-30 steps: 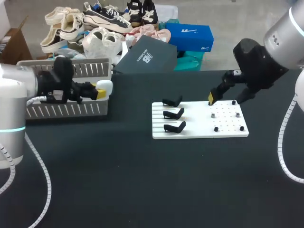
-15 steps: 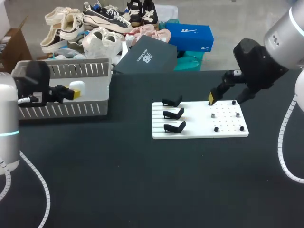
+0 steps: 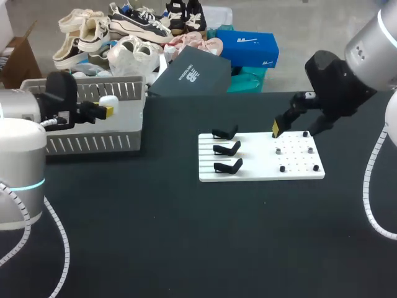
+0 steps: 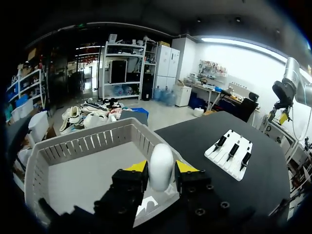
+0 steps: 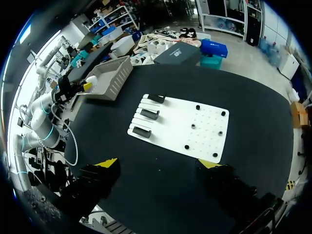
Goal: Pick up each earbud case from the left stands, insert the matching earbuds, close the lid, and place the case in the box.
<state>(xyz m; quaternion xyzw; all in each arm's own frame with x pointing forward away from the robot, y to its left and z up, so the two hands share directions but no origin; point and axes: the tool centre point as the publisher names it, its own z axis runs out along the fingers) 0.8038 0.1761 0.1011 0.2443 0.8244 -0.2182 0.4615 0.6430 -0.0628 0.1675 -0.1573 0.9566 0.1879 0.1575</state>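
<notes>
1. The black table (image 3: 186, 236) carries the work: a grey slatted box (image 3: 93, 146) on my left and a white board (image 3: 260, 172) near the middle.
2. The step in hand looks like the last one for this case, placing it in the box.
3. The left gripper (image 4: 161, 171) hangs over the box's open inside, its fingers pinching the white earbud case (image 4: 161, 161) from both sides. The case stands upright with its lid apparently shut.
4. The next move calls for lowering the case towards the box floor, then spreading the fingers to let it go without tipping.
5. The right gripper (image 5: 159, 163) hovers above the board, fingers spread wide and empty.
6. All three black stands (image 3: 227, 149) are bare, so no case appears left to fetch.
</notes>
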